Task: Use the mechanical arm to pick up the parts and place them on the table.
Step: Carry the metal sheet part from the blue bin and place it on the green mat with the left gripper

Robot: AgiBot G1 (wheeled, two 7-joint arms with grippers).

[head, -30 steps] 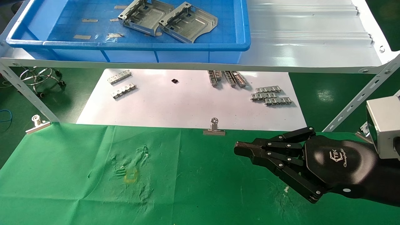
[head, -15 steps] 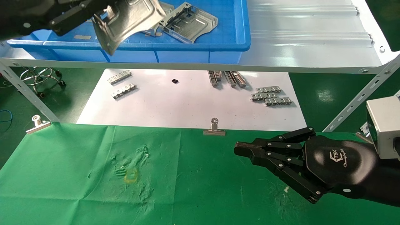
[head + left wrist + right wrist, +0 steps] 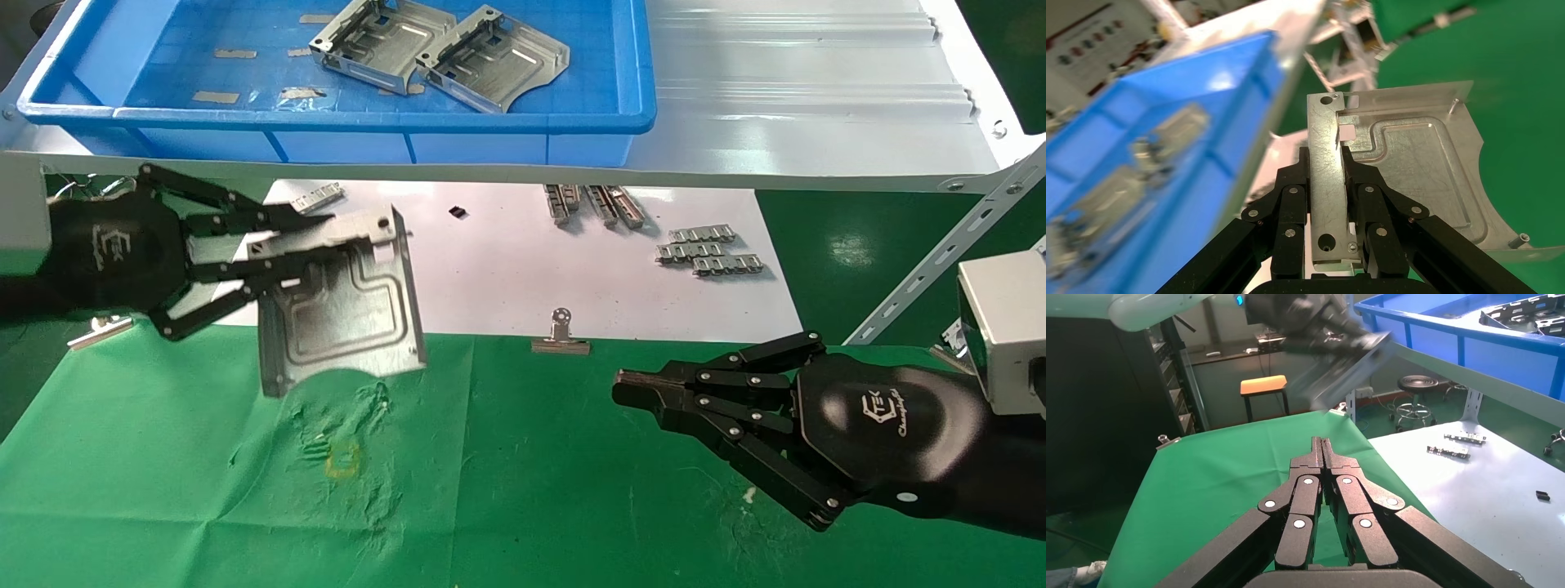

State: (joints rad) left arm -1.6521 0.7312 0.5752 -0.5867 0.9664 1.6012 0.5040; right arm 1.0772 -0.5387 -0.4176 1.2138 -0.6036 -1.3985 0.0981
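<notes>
Part (image 3: 339, 306), silver sheet metal: held by its upturned flange in the closed fingers (image 3: 245, 245) of the left mechanical arm (image 3: 270, 253), left of centre in the head view, above the green worktop (image 3: 507, 474). Two further parts (image 3: 437, 49) are kept in the blue bin (image 3: 629, 82), upper left. Right mechanical arm (image 3: 629, 388): parked lower right, fingers pressed together, nothing held.

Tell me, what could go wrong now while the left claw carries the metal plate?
The left claw pinches the plate only by one flange, so the part may swing or slip before reaching the table. The plate hangs high above the cloth, well clear of the binder clips and the cloth's wrinkles.
</notes>
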